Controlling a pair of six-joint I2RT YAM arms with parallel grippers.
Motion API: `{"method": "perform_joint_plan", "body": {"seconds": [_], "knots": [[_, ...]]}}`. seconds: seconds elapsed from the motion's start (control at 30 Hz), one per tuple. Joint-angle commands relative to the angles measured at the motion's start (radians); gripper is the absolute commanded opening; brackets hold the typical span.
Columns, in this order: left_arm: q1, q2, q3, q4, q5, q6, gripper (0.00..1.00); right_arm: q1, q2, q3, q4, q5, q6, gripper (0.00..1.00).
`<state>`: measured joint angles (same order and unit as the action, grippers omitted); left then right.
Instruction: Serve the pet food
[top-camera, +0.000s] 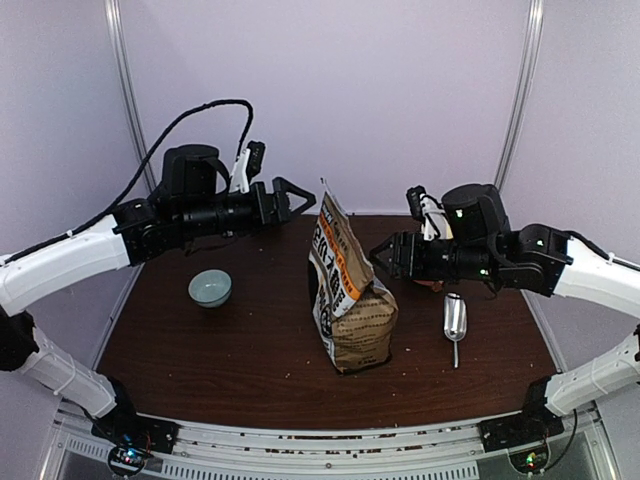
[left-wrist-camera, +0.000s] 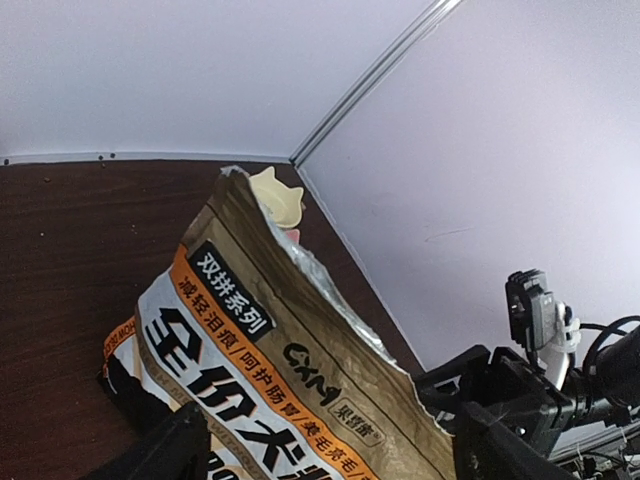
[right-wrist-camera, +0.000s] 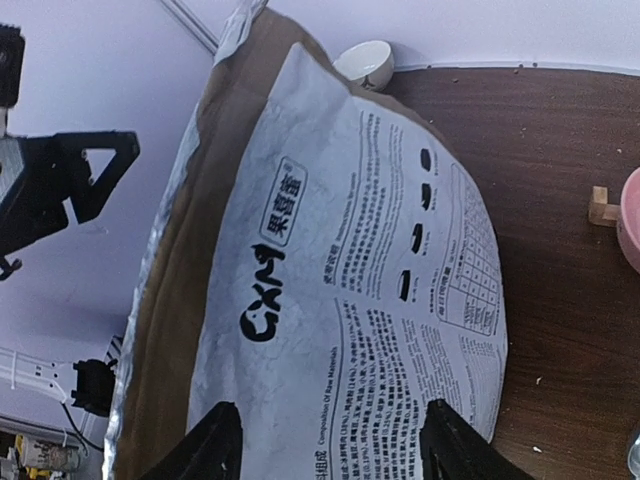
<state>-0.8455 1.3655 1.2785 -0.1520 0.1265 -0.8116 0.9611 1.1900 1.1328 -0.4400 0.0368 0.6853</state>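
From above, the kraft bag (top-camera: 350, 300) stands upright in the middle of the bench (top-camera: 250, 360), its torn top open. My left tool (top-camera: 295, 198) hangs near the bag's top corner with its jaws released and nothing in them. My right tool (top-camera: 383, 255) is just beside the bag's other side, also spread. I cannot tell whether it touches the paper.

My left wrist camera sees the bag's printed front, with an orange band and silver lining along the torn edge. A cream eared shape (left-wrist-camera: 277, 197) peeks over the far corner. My right wrist camera sees the grey back panel filling the space between my parted fingers (right-wrist-camera: 215, 445). At its right edge it shows a pink rim (right-wrist-camera: 630, 225) and a small wooden piece (right-wrist-camera: 600, 205).

On the left a pale bowl (top-camera: 210, 288) sits well apart from the bag, and nothing shows inside it. On the right a metal scoop (top-camera: 455, 318) lies flat near the bag. The pet food is hidden inside the bag.
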Motion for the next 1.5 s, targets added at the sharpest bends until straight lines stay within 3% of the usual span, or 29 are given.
{"method": "perform_joint_plan", "body": {"seconds": [0.0, 0.13, 0.37, 0.93, 1.47], "knots": [[-0.005, 0.063, 0.076, 0.049, 0.037, -0.012, 0.85, 0.038, 0.015, -0.012, 0.096, -0.040, 0.025, 0.59], [-0.007, 0.137, 0.133, 0.044, 0.071, -0.008, 0.66, 0.065, 0.049, -0.008, 0.111, -0.043, 0.028, 0.57], [-0.005, 0.187, 0.178, 0.014, 0.092, -0.015, 0.52, 0.110, 0.092, -0.004, 0.120, -0.039, 0.038, 0.55], [-0.004, 0.113, 0.070, 0.005, 0.058, -0.048, 0.52, 0.125, 0.110, 0.016, 0.100, 0.005, 0.035, 0.55], [-0.005, 0.132, 0.058, -0.004, 0.080, -0.067, 0.41, 0.130, 0.123, 0.029, 0.090, 0.008, 0.026, 0.55]]}}
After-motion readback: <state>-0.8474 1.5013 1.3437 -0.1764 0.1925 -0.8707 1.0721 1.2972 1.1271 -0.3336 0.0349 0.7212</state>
